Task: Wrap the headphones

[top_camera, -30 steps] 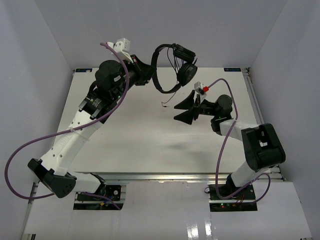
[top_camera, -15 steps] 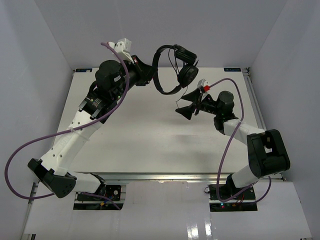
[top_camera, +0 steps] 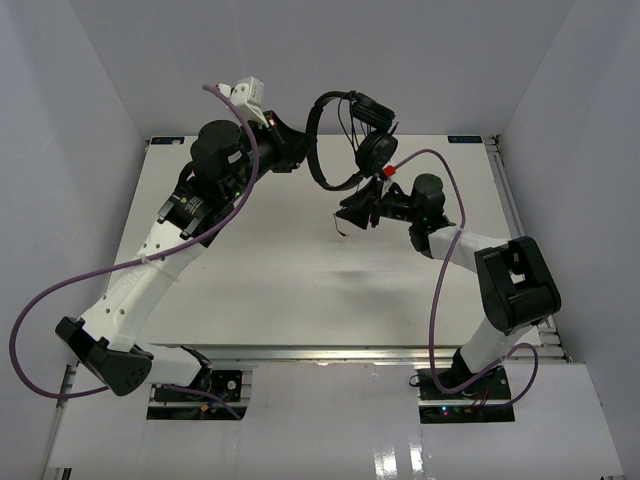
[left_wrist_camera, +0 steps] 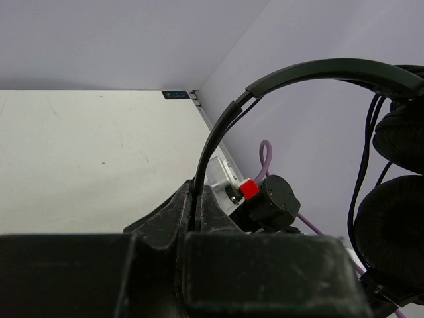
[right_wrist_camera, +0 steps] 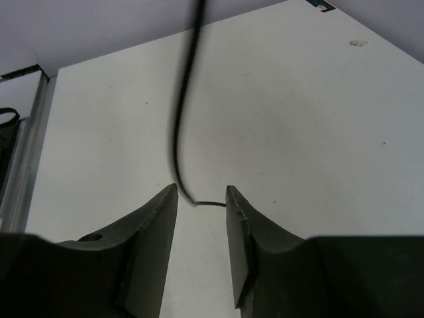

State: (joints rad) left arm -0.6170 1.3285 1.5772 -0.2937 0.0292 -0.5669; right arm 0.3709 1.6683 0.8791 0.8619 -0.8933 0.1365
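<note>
The black headphones (top_camera: 340, 135) hang in the air above the far middle of the table. My left gripper (top_camera: 297, 152) is shut on their thin headband (left_wrist_camera: 218, 132), which rises from between its jaws in the left wrist view. Both round earcups (left_wrist_camera: 391, 225) hang at the right of that view, with cable looped beside them. My right gripper (top_camera: 345, 213) is open just below the earcups. The thin black cable (right_wrist_camera: 182, 112) hangs down between its fingertips (right_wrist_camera: 202, 193), and its bent end points toward the right finger (right_wrist_camera: 235, 205). I cannot tell whether it touches.
White table (top_camera: 300, 280) enclosed by white walls. Purple robot cables (top_camera: 240, 190) loop along both arms. The right arm's wrist with a red block (left_wrist_camera: 249, 189) shows in the left wrist view. A metal rail (top_camera: 505, 190) runs along the table's right edge.
</note>
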